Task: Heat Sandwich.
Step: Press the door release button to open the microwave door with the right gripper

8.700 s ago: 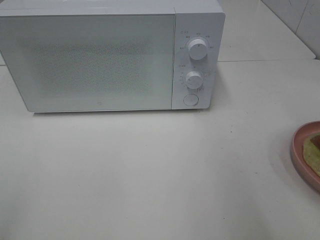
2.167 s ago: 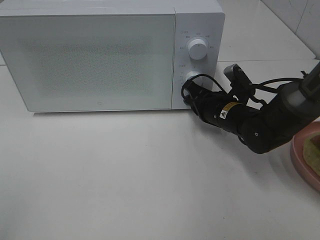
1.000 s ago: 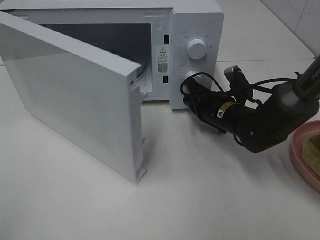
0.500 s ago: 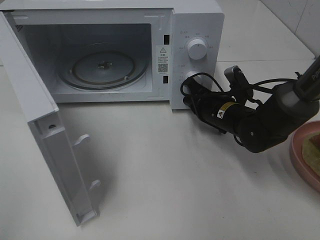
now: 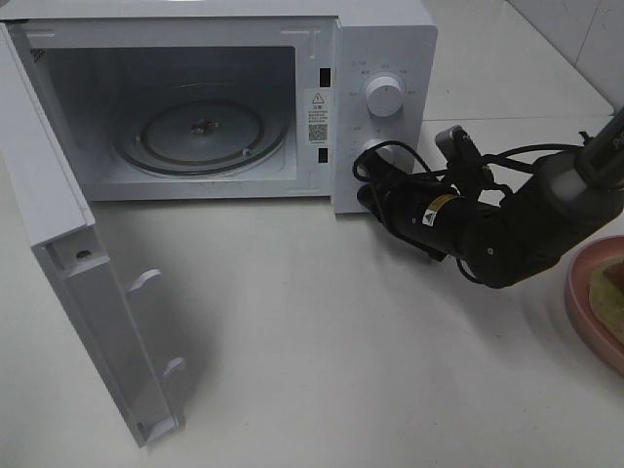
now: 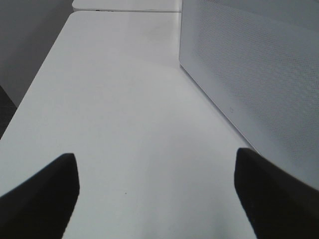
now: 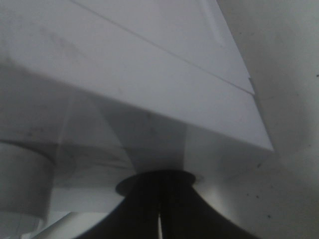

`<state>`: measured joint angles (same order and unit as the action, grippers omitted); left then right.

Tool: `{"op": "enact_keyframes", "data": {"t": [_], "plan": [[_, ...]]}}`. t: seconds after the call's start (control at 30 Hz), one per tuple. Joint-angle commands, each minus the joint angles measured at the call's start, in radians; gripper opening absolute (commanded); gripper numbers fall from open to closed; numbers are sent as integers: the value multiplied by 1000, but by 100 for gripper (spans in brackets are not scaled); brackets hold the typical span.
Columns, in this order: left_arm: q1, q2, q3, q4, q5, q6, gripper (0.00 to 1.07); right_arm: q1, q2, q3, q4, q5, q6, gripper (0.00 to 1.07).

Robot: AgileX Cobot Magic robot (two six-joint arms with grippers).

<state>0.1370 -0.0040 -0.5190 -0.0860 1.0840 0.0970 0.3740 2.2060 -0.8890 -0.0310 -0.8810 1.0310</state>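
Note:
The sandwich (image 5: pixel 612 295) lies on a pink plate (image 5: pixel 585 312) at the right edge of the exterior view, mostly cut off. The white microwave (image 5: pixel 385 49) stands at the back with its door (image 5: pixel 68 273) swung wide open to the left and its glass turntable (image 5: pixel 203 127) bare. My right gripper (image 5: pixel 369 195) is shut, its tip against the round button at the bottom of the control panel; the right wrist view shows the closed fingers (image 7: pixel 174 214) touching the panel (image 7: pixel 124 74). My left gripper (image 6: pixel 154 155) is open and empty above the table, out of the exterior view.
Two white knobs, an upper one (image 5: pixel 384 96) and a lower one (image 5: pixel 376 148), sit on the panel above the button. The open door's outer face (image 6: pixel 249 74) stands close beside my left gripper. The white table (image 5: pixel 322 351) spreads in front of the microwave.
The microwave door, shut at first, has swung fully open to the left. My right gripper has stayed at the button, with the arm shifting only slightly.

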Motion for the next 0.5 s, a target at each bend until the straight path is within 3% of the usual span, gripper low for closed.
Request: {"op": "enact_keyframes", "data": {"t": [0.03,0.5], "plan": [[-5,-24,3,2,-16,-7,81,-25,5,-95,139,-273,-6,0],[-5,-24,3,2,-16,-7,81,-25,5,-81,129,-328,-6,0]]}}
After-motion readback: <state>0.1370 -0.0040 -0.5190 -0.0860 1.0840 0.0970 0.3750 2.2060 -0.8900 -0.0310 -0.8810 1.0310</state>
